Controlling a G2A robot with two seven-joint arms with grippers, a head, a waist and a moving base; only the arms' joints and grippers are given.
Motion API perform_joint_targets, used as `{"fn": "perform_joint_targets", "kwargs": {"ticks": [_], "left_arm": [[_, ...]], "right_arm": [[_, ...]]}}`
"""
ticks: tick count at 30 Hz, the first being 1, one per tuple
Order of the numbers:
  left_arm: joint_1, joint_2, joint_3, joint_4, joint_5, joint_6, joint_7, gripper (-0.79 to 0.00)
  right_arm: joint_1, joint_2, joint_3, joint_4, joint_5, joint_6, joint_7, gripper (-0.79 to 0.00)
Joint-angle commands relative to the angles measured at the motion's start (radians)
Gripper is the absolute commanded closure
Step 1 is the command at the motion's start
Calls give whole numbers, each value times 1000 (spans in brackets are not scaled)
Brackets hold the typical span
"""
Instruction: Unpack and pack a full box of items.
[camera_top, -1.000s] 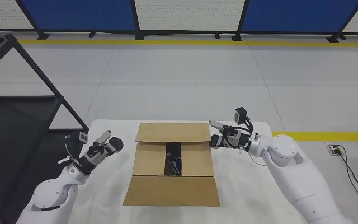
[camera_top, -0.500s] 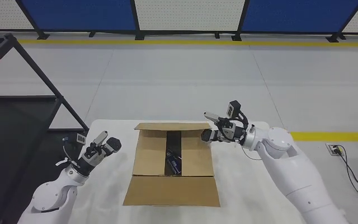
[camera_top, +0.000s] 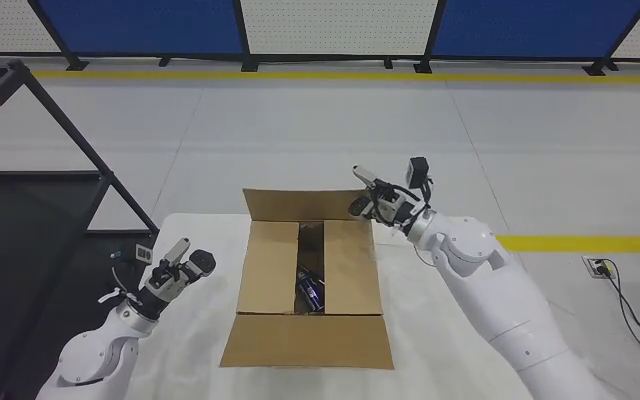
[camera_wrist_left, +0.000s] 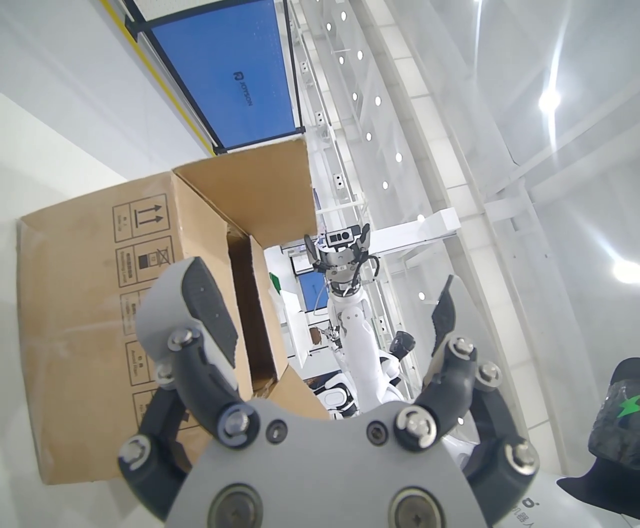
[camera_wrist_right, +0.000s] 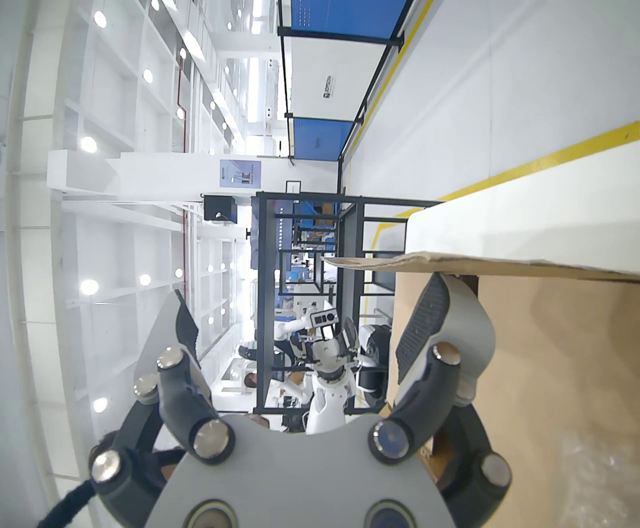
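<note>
A brown cardboard box (camera_top: 265, 275) stands in the middle of the white table (camera_top: 200, 335). Its far flap (camera_top: 300, 205) stands upright, and the two side flaps lie over the top with a gap between them. Dark packaged items (camera_top: 312, 290) show through that gap. My right gripper (camera_top: 362, 195) is open at the box's far right corner, with one finger (camera_wrist_right: 430, 310) against the flap's edge (camera_wrist_right: 475, 267). My left gripper (camera_top: 178, 258) hangs open and holds nothing, apart from the box's left wall (camera_wrist_left: 90, 280).
The near flap (camera_top: 305, 342) is folded outward toward me. A black metal rack (camera_top: 60, 140) stands off the table's left side. Bare tabletop lies on both sides of the box.
My right gripper moved from the box's right side to its far right corner and rose. The far flap went from leaning inward over the box to standing upright. The left arm barely shifted.
</note>
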Motion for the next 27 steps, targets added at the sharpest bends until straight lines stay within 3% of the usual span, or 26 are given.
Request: {"fn": "perform_joint_targets", "kwargs": {"ticks": [1, 16, 27], "left_arm": [[2, -1, -1, 0, -3, -1, -1, -785], [20, -7, -13, -2, -18, -10, -1, -785], [29, -12, -15, -14, -6, -10, 16, -785]], "right_arm": [[20, -10, -15, 17, -14, 16, -23, -785], [105, -112, -139, 173, -151, 36, -312, -785], [105, -112, -139, 173, -151, 36, -312, -785]]}}
